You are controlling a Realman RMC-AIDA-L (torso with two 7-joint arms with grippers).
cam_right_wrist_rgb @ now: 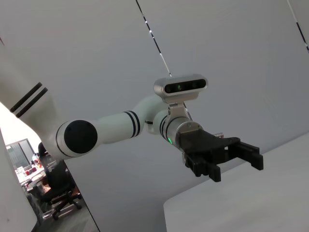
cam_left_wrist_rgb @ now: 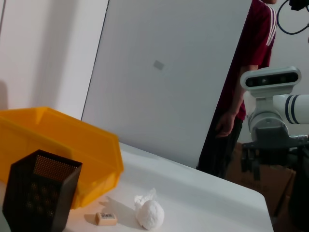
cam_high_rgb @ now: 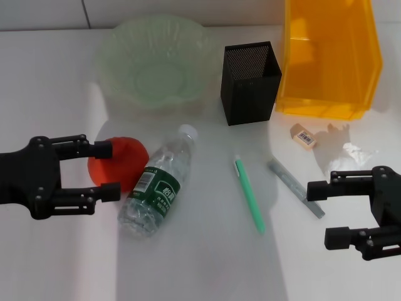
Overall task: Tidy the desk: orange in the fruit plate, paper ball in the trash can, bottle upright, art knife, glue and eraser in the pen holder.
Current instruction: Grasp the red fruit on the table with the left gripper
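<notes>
The orange (cam_high_rgb: 128, 160) lies on the table, left of the bottle (cam_high_rgb: 156, 187), which lies on its side. My left gripper (cam_high_rgb: 113, 170) is open, with its fingers well above the table. My right gripper (cam_high_rgb: 318, 213) is open and empty at the right, near a flat grey stick (cam_high_rgb: 296, 187). A slim green pen-like tool (cam_high_rgb: 249, 195) lies mid-table. The eraser (cam_high_rgb: 303, 136) (cam_left_wrist_rgb: 106, 218) and the paper ball (cam_high_rgb: 354, 152) (cam_left_wrist_rgb: 150, 213) lie in front of the trash can (cam_high_rgb: 329, 56) (cam_left_wrist_rgb: 58, 145). The pen holder (cam_high_rgb: 249, 81) (cam_left_wrist_rgb: 41, 195) and the fruit plate (cam_high_rgb: 153, 63) stand at the back.
In the left wrist view a person in a red shirt (cam_left_wrist_rgb: 248, 63) stands beyond the table's far edge, and my right arm is seen at the right. The right wrist view shows my left arm's gripper (cam_right_wrist_rgb: 224, 157) farther off above the table (cam_right_wrist_rgb: 251, 203).
</notes>
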